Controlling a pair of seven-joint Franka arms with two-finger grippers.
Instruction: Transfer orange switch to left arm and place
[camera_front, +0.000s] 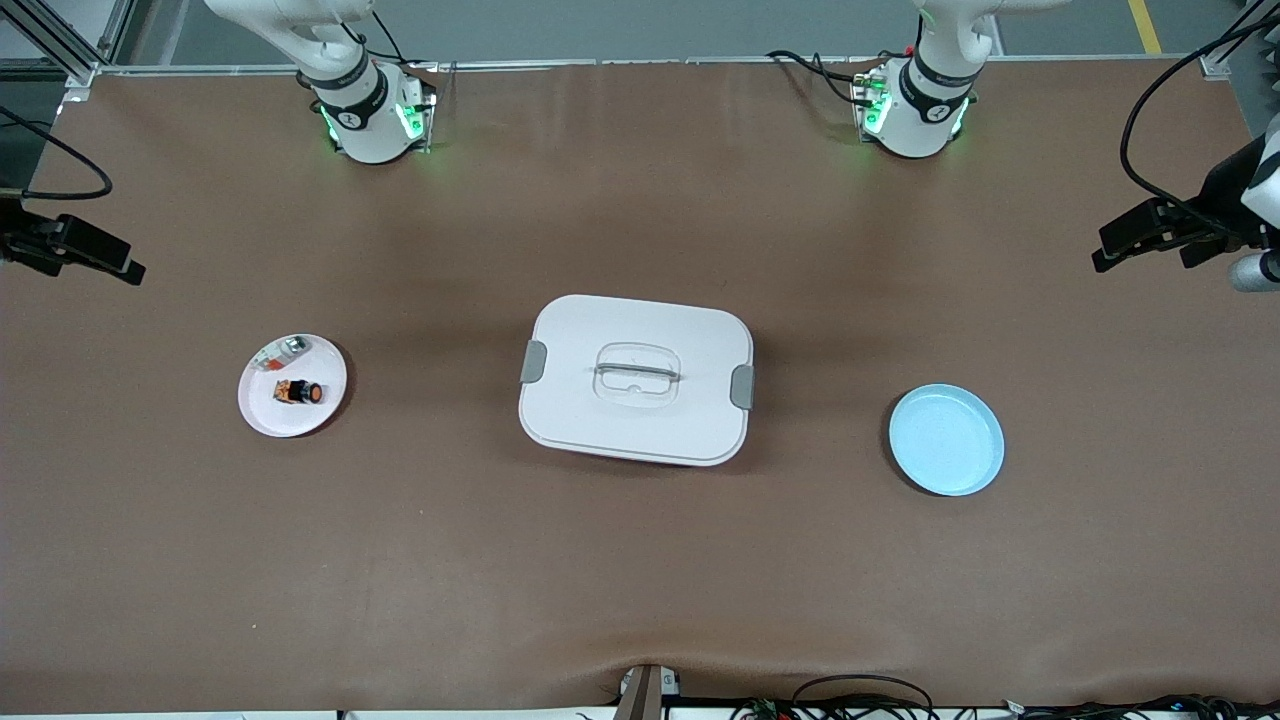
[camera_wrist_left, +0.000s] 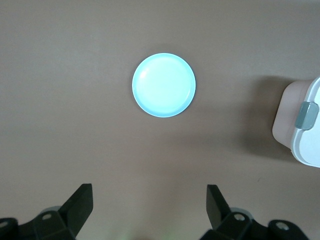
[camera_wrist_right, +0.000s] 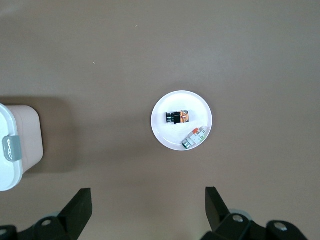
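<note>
My two arms wait raised above the brown table (camera_front: 640, 580), one at each end. My left gripper (camera_wrist_left: 149, 207) hangs high over the table toward the left arm's end, its fingers (camera_wrist_left: 80, 202) spread wide and holding nothing; in the left wrist view the empty light blue plate (camera_wrist_left: 164, 85) lies below it. My right gripper (camera_wrist_right: 148, 210) hangs high over the right arm's end, fingers (camera_wrist_right: 215, 202) likewise spread wide apart and empty.

The orange switch (camera_front: 301, 392) lies on its side on the pink plate (camera_front: 265, 415) at the right arm's end of the table, its orange cap pointing toward the box. Just beside it on the same plate, farther from the front camera, rests a small whitish-grey piece with a red mark (camera_front: 284, 352). The white box (camera_front: 636, 378) sits closed in the middle of the table, between the two plates and well apart from each, grey latches on its short sides.
</note>
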